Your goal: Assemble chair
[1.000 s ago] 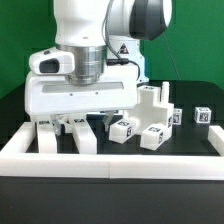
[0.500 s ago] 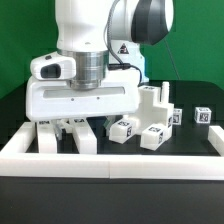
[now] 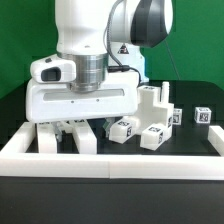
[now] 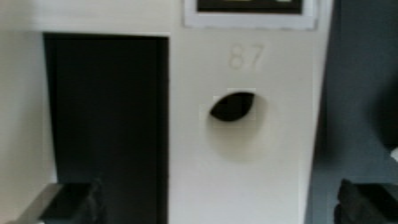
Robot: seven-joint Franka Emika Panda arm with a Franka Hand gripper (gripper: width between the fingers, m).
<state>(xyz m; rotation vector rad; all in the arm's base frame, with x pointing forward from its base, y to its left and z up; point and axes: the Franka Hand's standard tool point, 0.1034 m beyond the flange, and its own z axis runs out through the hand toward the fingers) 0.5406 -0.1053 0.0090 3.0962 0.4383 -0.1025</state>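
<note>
straddling the holed white chair post (image 4: 249,165), the jaws stand open on either side.

Bright and even from above in the exterior view, with only short, soft shadows under the white chair parts (image 3: 140,125) on the black table (image 3: 190,138). Mild glare at centre frame, washing detail off the arm housing (image 3: 80,100). Low-resolution and soft throughout. Close-range blur in the wrist view: chair part (image 4: 240,150) creamy, tag (image 4: 254,8) smeared.

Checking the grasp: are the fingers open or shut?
Open: the wrist view shows the fingers apart, a gap beside the holed chair piece.
</note>
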